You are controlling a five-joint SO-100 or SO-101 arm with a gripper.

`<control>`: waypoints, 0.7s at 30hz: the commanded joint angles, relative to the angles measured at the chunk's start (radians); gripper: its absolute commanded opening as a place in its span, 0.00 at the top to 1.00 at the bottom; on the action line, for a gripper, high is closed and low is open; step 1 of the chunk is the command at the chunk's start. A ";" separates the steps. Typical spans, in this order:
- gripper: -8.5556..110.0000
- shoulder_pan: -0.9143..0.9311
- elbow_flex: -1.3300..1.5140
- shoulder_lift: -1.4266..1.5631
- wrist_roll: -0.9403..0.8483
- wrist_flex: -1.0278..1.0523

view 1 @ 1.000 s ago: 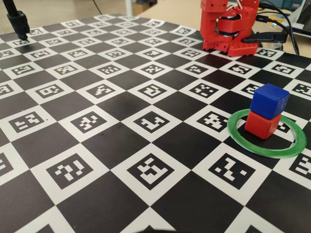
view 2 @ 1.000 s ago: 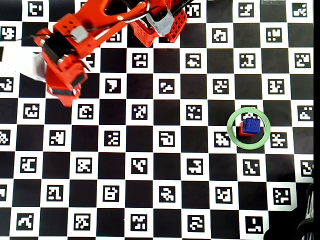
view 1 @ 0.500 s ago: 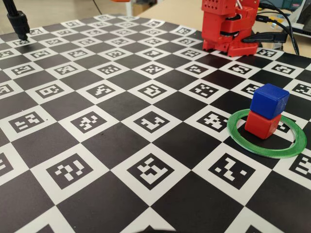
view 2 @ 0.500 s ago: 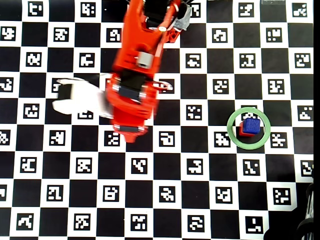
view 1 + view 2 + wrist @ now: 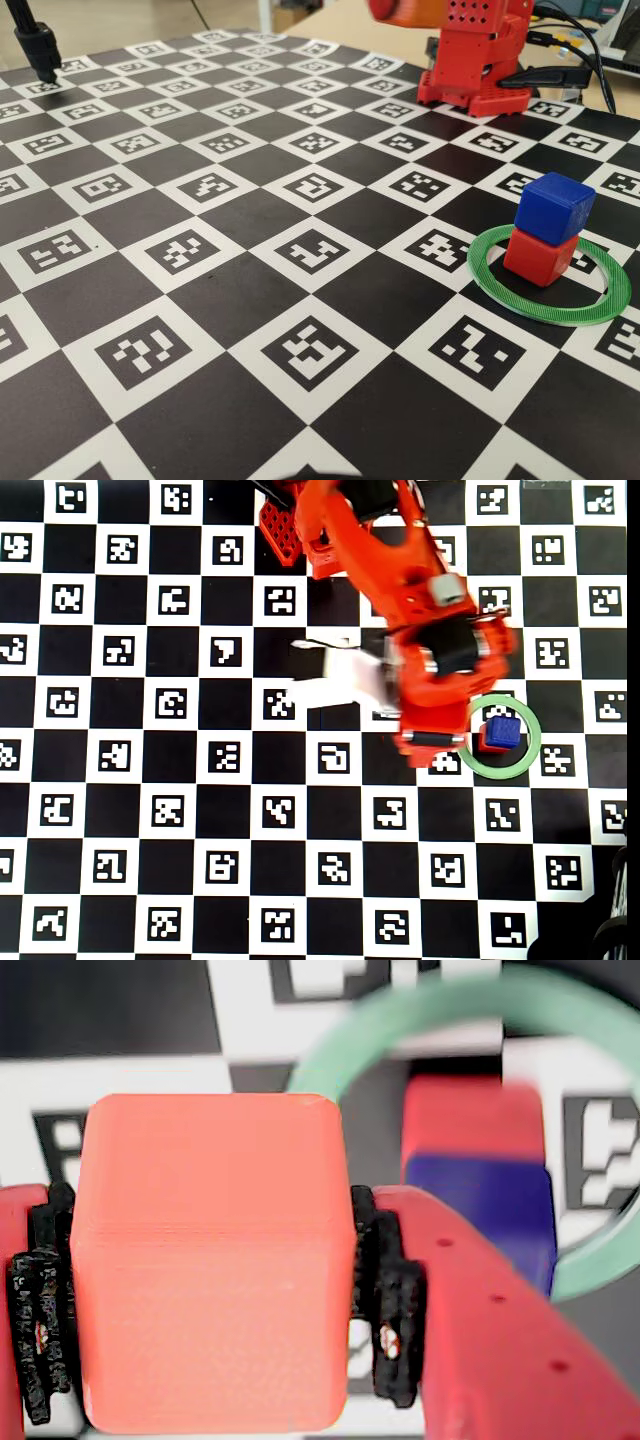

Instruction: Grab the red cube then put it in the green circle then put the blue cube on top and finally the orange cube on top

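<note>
— Gripper status: are we holding anything?
— We grip the orange cube. Blue cube sits atop the red cube inside the green circle.

1. Bright, even light all over; the fixed view is crisp, with a soft sheen on the dark squares of the counter.
2. Wrist view: the orange cube is overexposed and washed pale, and the green circle behind it is blurred.
3. Overhead view is slightly soft, with a white part on the arm blurred by motion.
</note>
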 commanded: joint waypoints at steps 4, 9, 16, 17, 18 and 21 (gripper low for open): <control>0.85 -0.118 -0.215 -0.106 0.121 0.100; 0.85 -0.210 -0.238 -0.146 0.169 0.100; 0.85 -0.278 -0.264 -0.181 0.281 0.098; 0.85 -0.281 -0.268 -0.187 0.299 0.098; 0.85 -0.282 -0.270 -0.190 0.314 0.097; 0.85 -0.284 -0.276 -0.198 0.341 0.092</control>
